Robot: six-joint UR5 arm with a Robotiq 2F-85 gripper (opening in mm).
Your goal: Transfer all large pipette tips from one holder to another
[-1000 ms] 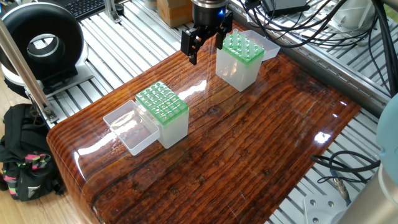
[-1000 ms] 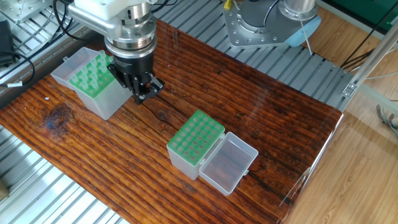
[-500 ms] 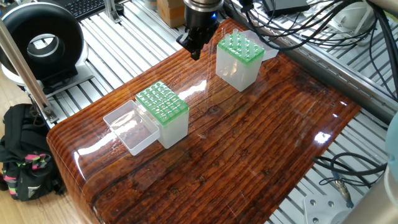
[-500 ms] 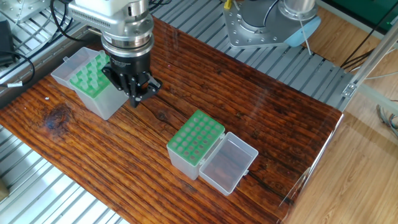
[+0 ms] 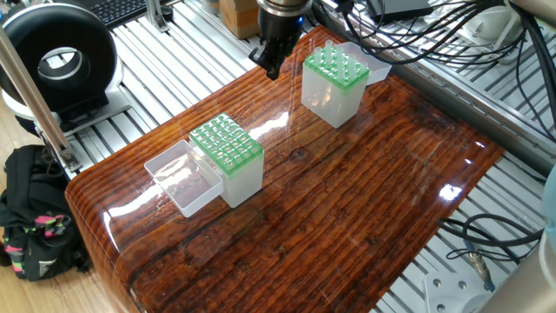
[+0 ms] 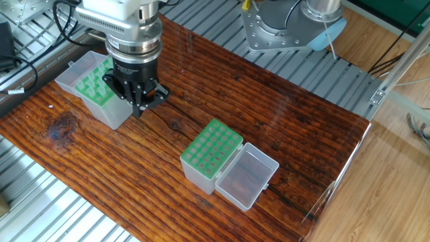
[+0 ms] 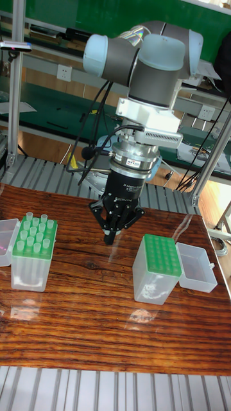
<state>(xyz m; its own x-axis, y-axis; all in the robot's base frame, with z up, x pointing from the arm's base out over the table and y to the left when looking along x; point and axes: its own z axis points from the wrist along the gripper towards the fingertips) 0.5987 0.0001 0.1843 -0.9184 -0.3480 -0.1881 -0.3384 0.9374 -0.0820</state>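
Observation:
The large pipette tips (image 5: 335, 59) (image 6: 94, 78) (image 7: 36, 234) stand upright in the green grid of a clear holder (image 5: 330, 103) (image 6: 113, 111) (image 7: 28, 275). A second holder (image 5: 245, 183) (image 6: 197, 176) (image 7: 154, 290) with a green grid shows only holes. My gripper (image 5: 272, 69) (image 6: 139, 111) (image 7: 109, 240) points down high above the wood, right beside the tip holder and apart from it. In the tall view its fingers come together at one point, shut. I see nothing between them.
Each holder has a clear hinged lid lying open beside it (image 5: 181, 178) (image 6: 250, 176) (image 7: 196, 266). Aluminium rails surround the wooden table (image 5: 347, 217). A black round device (image 5: 56, 61), a backpack (image 5: 35, 209) and cables (image 5: 434, 35) sit beyond the table's edges.
The gripper has turned about its vertical axis and now shows edge-on in one fixed view. It has also drifted slightly closer to the tip holder.

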